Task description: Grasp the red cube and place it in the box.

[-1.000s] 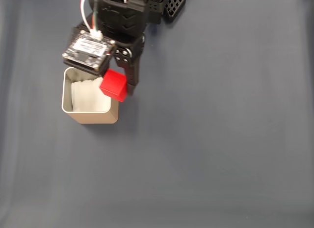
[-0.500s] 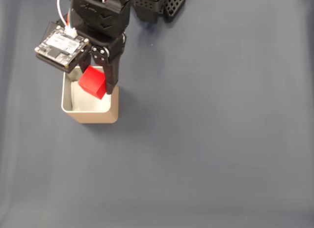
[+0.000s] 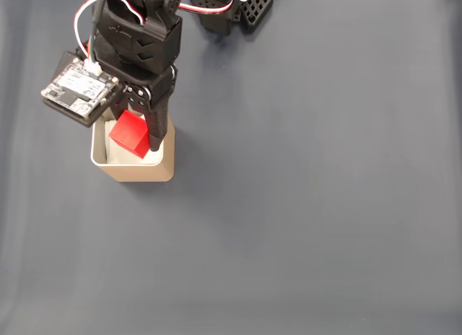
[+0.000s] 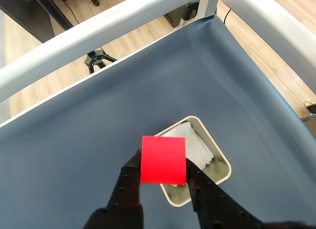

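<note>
in the fixed view, your gripper [image 3: 137,141] is clamped on the red cube [image 3: 130,133], one black finger [image 3: 159,125] pressed against the cube's right side. the cube hangs over the open top of the box [image 3: 134,171], above the white paper [image 3: 114,154] inside it, so you are holding it within the box's outline and not yet letting go. the box sits at the upper left of the dark blue mat [image 3: 310,190]. a small circuit board [image 3: 78,89] rides on the arm just up and left of the cube.

in the wrist view, you see the cube [image 4: 163,159] as a flat red square gripped between the two dark fingers [image 4: 129,182] of the gripper [image 4: 164,177]. the box [image 4: 220,169] lies right behind it, its pale rim and the white paper [image 4: 197,146] showing past the cube's upper right edge. pale metal bars [image 4: 98,34] and a wooden floor [image 4: 291,56] lie beyond the mat [image 4: 79,135].
</note>
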Tool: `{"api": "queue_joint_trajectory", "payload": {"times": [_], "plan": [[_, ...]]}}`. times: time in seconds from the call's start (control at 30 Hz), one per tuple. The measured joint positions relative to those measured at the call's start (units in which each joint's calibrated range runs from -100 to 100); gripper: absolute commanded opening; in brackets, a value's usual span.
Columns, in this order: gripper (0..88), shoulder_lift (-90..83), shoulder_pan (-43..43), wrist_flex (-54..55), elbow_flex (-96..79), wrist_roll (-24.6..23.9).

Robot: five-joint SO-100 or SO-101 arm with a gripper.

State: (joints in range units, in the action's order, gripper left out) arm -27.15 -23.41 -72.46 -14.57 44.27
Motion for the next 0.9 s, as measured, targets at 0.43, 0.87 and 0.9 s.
{"api": "queue_joint_trajectory", "payload": {"times": [0.43, 0.87, 0.9], "plan": [[4.0, 0.2, -2.1, 0.5, 0.0, 0.4], [4.1, 0.0, -3.3, 0.5, -0.1, 0.4], [4.1, 0.0, -3.5, 0.5, -0.1, 0.4]]}}
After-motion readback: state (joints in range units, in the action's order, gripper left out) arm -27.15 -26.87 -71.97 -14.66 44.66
